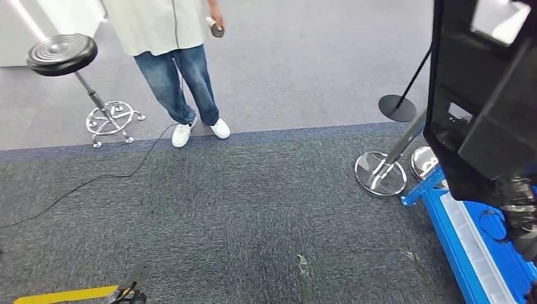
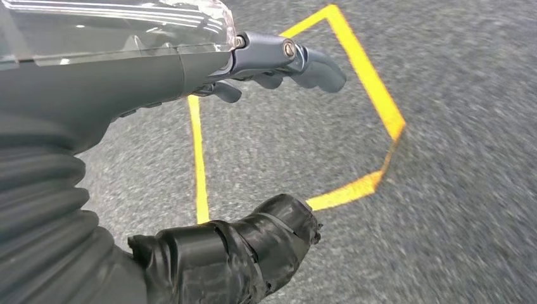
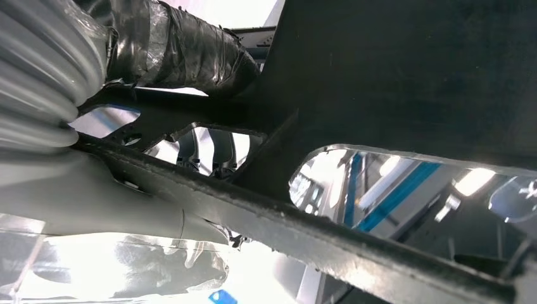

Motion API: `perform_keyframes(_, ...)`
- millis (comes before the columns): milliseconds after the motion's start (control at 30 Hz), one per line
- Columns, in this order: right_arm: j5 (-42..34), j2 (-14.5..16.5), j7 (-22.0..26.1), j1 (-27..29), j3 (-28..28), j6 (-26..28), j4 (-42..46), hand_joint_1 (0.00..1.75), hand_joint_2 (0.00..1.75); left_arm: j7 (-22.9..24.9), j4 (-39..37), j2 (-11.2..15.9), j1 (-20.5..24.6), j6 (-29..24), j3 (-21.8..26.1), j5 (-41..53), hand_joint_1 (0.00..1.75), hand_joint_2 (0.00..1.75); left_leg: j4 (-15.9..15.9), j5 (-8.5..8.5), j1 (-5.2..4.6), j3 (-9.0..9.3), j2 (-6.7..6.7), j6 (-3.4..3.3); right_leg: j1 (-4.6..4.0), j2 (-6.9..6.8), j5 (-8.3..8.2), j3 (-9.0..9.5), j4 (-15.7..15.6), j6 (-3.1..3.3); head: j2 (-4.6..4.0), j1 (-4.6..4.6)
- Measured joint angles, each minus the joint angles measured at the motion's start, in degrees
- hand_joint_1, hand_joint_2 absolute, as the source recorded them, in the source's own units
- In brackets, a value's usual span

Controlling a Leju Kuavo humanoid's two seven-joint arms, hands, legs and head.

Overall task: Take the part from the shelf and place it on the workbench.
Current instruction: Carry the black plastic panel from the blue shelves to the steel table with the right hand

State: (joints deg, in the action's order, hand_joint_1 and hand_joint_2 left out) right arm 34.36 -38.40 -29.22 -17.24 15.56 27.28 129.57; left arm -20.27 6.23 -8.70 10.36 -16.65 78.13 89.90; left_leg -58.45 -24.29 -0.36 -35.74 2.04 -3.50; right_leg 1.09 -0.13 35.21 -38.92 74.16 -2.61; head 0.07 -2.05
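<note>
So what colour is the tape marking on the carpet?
Yellow tape on grey carpet, clearest in the left wrist view.

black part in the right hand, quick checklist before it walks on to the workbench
1. Right hand holds the black part: ok, taped fingers wrap a bar of it in the right wrist view.
2. Part raised off the floor: ok, it sits high at the right of the head view.
3. Left hand free: ok, fingers apart over grey carpet with yellow tape, nothing in it.
4. Path ahead: not ok, a person stands in front, a cable crosses the carpet and a stool is nearby.
5. Right side: not ok, the blue frame and chrome stand bases are close to the part.
6. Workbench in sight: cannot tell.
</note>
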Motion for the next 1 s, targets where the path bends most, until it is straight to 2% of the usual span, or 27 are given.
perform_keyframes(33,0.00,0.02,-0.01,0.00,0.15,0.00,0.00,1.75,1.75,0.01,0.00,0.01,-0.03,0.00,-0.02,-0.02,0.00,1.75,-0.13,-0.05,0.00,0.01,0.79,0.00,0.03,0.06,-0.84,-0.43,0.13,-0.06,0.00,-0.01)
perform_keyframes(67,0.01,0.03,-0.01,0.00,0.27,-0.01,0.01,1.75,1.75,0.01,0.00,0.01,-0.06,0.00,-0.04,-0.07,0.00,1.75,-0.30,-0.12,0.03,0.02,1.60,0.04,0.09,0.13,-2.60,0.14,-1.76,-0.09,0.00,0.00)
perform_keyframes(100,0.04,0.04,-0.01,-0.02,0.36,-0.02,0.02,1.75,1.75,0.01,0.00,0.01,-0.07,0.00,-0.07,-0.15,0.00,1.75,-0.53,-0.22,0.08,0.03,2.41,0.14,0.22,0.57,-4.89,1.56,-5.28,-0.10,0.00,0.02)
perform_keyframes(167,0.22,0.07,-0.01,-0.03,0.51,-0.17,0.11,1.75,1.75,0.00,0.00,0.01,-0.07,0.00,-0.10,-0.31,0.00,1.75,-1.16,-0.46,0.11,-0.31,3.90,0.58,0.60,3.04,-7.45,4.40,-11.83,-0.02,0.00,-0.02)
perform_keyframes(200,0.32,0.09,-0.02,-0.02,0.57,-0.39,0.20,1.75,1.75,0.00,0.00,0.01,-0.08,0.00,-0.12,-0.35,0.00,1.75,-1.41,-0.48,0.15,-0.64,4.55,0.92,0.66,4.06,-7.77,5.18,-13.61,0.07,0.00,-0.03)
perform_keyframes(233,0.39,0.12,-0.04,-0.07,0.65,-0.77,0.31,1.75,1.75,0.02,0.00,0.01,-0.16,0.01,-0.14,-0.35,0.00,1.75,-1.46,-0.40,0.20,-0.98,5.18,1.29,0.59,4.59,-7.46,5.41,-14.10,0.24,0.00,-0.04)
perform_keyframes(300,0.38,0.20,-0.10,-0.37,0.91,-1.94,0.45,1.75,1.75,0.10,-0.01,0.01,-0.41,0.03,-0.17,-0.26,0.00,1.75,-1.38,-0.15,0.38,-1.48,6.17,2.00,0.54,3.44,-7.70,5.57,-14.45,0.85,0.00,-0.04)
perform_keyframes(333,0.25,0.27,-0.12,-0.67,1.16,-2.61,0.46,1.75,1.75,0.15,-0.02,-0.05,-0.57,0.05,-0.18,-0.17,0.00,1.75,-1.75,-0.35,0.32,-1.76,5.38,2.34,0.62,2.78,-7.80,5.74,-14.64,1.20,0.00,-0.08)
perform_keyframes(367,0.09,0.36,-0.13,-1.01,1.46,-3.19,0.45,1.75,1.75,0.19,-0.03,-0.11,-0.63,0.08,-0.19,-0.08,0.00,1.75,-2.96,-1.02,0.27,-2.36,3.85,2.69,0.74,2.04,-7.89,5.94,-14.87,1.60,0.00,-0.22)
perform_keyframes(433,-0.36,0.67,-0.12,-1.79,2.35,-4.30,0.34,1.75,1.75,0.23,-0.04,-0.22,-0.50,0.12,-0.25,0.05,0.00,1.75,-8.45,-3.80,0.27,-5.06,-0.03,3.37,0.64,0.51,-7.85,6.25,-15.06,2.11,0.00,-0.49)
perform_keyframes(467,-0.54,0.93,-0.09,-2.19,2.96,-4.88,0.24,1.75,1.75,0.25,-0.04,-0.22,-0.39,0.14,-0.31,0.07,0.00,1.75,-11.93,-5.32,0.41,-6.86,-0.98,3.63,0.56,-0.30,-7.77,6.31,-15.06,2.28,0.00,-0.59)
perform_keyframes(500,-0.68,1.28,-0.05,-2.59,3.77,-5.65,0.09,1.75,1.75,0.26,-0.04,-0.22,-0.32,0.18,-0.40,0.08,0.00,1.75,-14.89,-6.30,0.53,-8.46,-1.38,3.80,0.50,-1.12,-7.70,6.34,-15.05,2.32,0.00,-0.61)
perform_keyframes(533,-0.76,1.66,-0.01,-2.99,4.69,-6.49,-0.07,1.75,1.75,0.27,-0.04,-0.22,-0.31,0.22,-0.49,0.09,0.00,1.75,-16.34,-6.43,0.63,-9.33,-1.54,3.92,0.50,-1.90,-7.62,6.36,-15.04,2.33,0.00,-0.62)
perform_keyframes(567,-0.79,1.99,0.03,-3.37,5.64,-7.32,-0.25,1.75,1.75,0.27,-0.04,-0.22,-0.32,0.26,-0.56,0.09,0.00,1.75,-15.77,-5.59,0.71,-9.13,-1.70,3.97,0.50,-2.68,-7.52,6.43,-15.04,2.27,0.00,-0.64)
perform_keyframes(633,-0.73,2.62,0.07,-4.23,7.51,-8.71,-0.61,1.75,1.75,0.27,-0.04,-0.22,-0.30,0.30,-0.62,0.09,0.00,1.75,-9.64,-2.12,0.78,-5.90,-2.90,3.91,0.50,-4.13,-7.21,6.77,-15.03,2.01,0.00,-0.64)
perform_keyframes(667,-0.61,2.96,0.09,-4.78,8.40,-9.26,-0.81,1.75,1.75,0.27,-0.04,-0.22,-0.22,0.32,-0.64,0.09,0.00,1.75,-6.07,-0.88,0.53,-3.94,-4.23,3.66,0.34,-4.80,-7.01,7.02,-15.08,1.79,0.00,-0.67)
perform_keyframes(700,-0.43,3.31,0.10,-5.37,9.22,-9.76,-0.99,1.75,1.75,0.27,-0.04,-0.23,-0.11,0.33,-0.67,0.09,0.00,1.75,-3.37,-0.14,0.30,-2.51,-5.24,3.29,0.16,-5.37,-6.83,7.23,-15.11,1.53,0.00,-0.65)
perform_keyframes(733,-0.21,3.63,0.12,-5.93,9.98,-10.33,-1.17,1.75,1.75,0.27,-0.04,-0.24,-0.02,0.36,-0.69,0.09,0.00,1.75,-2.11,-0.04,0.08,-1.92,-5.77,2.88,-0.04,-5.89,-6.72,7.42,-15.19,1.27,0.00,-0.62)
perform_keyframes(767,0.12,4.07,0.15,-6.55,10.92,-11.10,-1.38,1.75,1.75,0.29,-0.04,-0.25,0.05,0.38,-0.72,0.09,0.00,1.75,-1.54,-0.22,-0.16,-1.75,-5.84,2.45,-0.28,-6.48,-6.65,7.62,-15.38,0.98,0.00,-0.61)
perform_keyframes(833,1.08,5.08,0.23,-7.76,13.05,-12.54,-1.79,1.75,1.75,0.33,-0.04,-0.26,0.02,0.39,-0.76,0.09,0.00,1.75,-1.08,-0.05,0.02,-1.62,-4.50,1.74,-0.29,-7.04,-6.41,8.07,-15.68,0.35,0.00,-0.60)
perform_keyframes(867,1.77,5.61,0.27,-8.28,14.25,-12.98,-1.97,1.75,1.75,0.33,-0.04,-0.27,0.04,0.38,-0.79,0.09,0.00,1.75,-0.77,0.05,0.18,-1.35,-3.88,1.40,-0.20,-6.12,-5.91,8.09,-15.28,0.11,0.00,-0.54)
perform_keyframes(900,2.52,6.02,0.29,-8.64,15.33,-13.12,-2.08,1.75,1.75,0.32,-0.04,-0.28,0.12,0.38,-0.80,0.08,0.00,1.75,-0.42,0.17,0.36,-1.04,-3.24,1.02,-0.07,-4.62,-4.92,7.57,-13.85,-0.03,0.00,-0.41)
perform_keyframes(967,4.15,6.63,0.39,-8.71,17.04,-12.51,-2.15,1.75,1.75,0.25,-0.04,-0.31,0.29,0.35,-0.82,0.04,0.00,1.75,-0.11,0.25,0.45,-0.72,-1.82,0.46,-0.01,-1.18,-1.76,4.30,-7.24,0.02,0.00,-0.08)
perform_keyframes(1000,4.99,6.89,0.53,-8.50,17.66,-11.84,-2.13,1.75,1.75,0.21,-0.04,-0.31,0.30,0.31,-0.82,-0.01,0.00,1.75,-0.13,0.23,0.38,-0.70,-1.05,0.27,-0.05,-0.41,-0.38,2.08,-3.30,0.07,0.00,-0.02)
